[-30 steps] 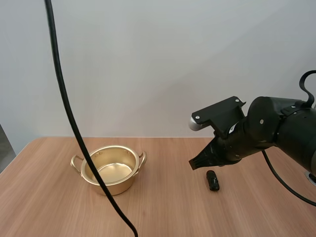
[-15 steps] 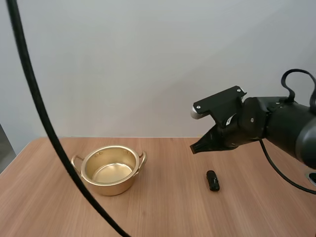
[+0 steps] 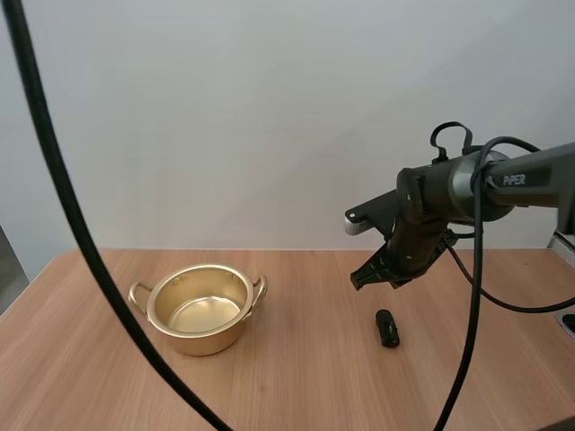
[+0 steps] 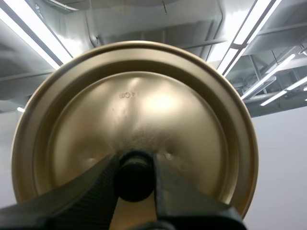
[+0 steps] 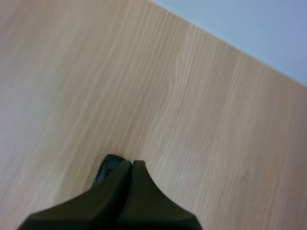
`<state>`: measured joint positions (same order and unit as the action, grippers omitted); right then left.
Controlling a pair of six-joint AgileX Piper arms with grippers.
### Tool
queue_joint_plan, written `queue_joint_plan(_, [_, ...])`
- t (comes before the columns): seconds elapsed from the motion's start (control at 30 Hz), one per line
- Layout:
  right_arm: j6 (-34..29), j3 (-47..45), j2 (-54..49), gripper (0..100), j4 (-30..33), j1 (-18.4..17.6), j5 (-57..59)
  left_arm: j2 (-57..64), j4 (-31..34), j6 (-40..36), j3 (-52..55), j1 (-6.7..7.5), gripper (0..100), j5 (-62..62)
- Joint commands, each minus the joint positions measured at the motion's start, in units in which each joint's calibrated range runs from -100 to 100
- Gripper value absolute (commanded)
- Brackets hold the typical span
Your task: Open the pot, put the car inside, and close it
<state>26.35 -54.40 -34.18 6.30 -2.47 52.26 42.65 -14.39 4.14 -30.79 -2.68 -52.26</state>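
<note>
My left gripper (image 4: 135, 164) pinches the knob (image 4: 135, 181) of the lid (image 4: 144, 108). On the table (image 3: 305, 386), the open pot (image 3: 201, 340) sits left and the small dark car (image 3: 386, 328) lies well to its right. My right gripper (image 3: 359, 280) hovers close above the car, pressed together into one wedge.

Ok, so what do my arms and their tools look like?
The right arm is black at its rounded joints, with a grey tube section and white PiPER lettering on a dark link. The right tool is black and tapers to a narrow tip. The left tool has two matte black fingers, broad at the base and narrowing towards the tips.
</note>
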Motion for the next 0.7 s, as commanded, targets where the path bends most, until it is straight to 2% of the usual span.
queue_joint_plan(0.0, [-2.5, 6.0, 22.1, 0, 2.3, 5.1, 8.4, 0.2, 0.5, 1.8, 0.1, 0.03, 0, -3.3])
queue_joint_plan(0.2, [2.3, 6.0, 25.2, 0, -4.5, 5.2, 16.0, 0.2, 0.5, 1.8, 0.1, 0.03, 0, -3.3])
queue_joint_plan(0.37, [3.1, 6.0, 25.2, 2, -5.5, 5.2, 15.7, 0.2, 0.5, 1.8, 0.1, 0.03, 0, -3.5])
queue_joint_plan(0.43, [3.1, 6.0, 25.2, 23, -5.5, 5.2, 14.7, 0.2, 0.5, 1.8, 0.1, 0.03, 0, -3.5])
queue_joint_plan(0.57, [3.1, 6.0, 25.2, 77, -5.5, 5.2, 14.2, 0.0, 0.5, 1.8, 0.1, 0.03, 0, -3.5])
queue_joint_plan(0.6, [3.1, 6.0, 25.2, 85, -5.5, 5.2, 13.9, -0.1, 0.5, 1.8, 0.1, 0.03, 0, -3.5])
queue_joint_plan(0.67, [3.1, 6.0, 25.2, 90, -5.6, 5.2, 13.9, -0.4, 0.5, 1.8, 0.1, 0.03, 0, -4.1])
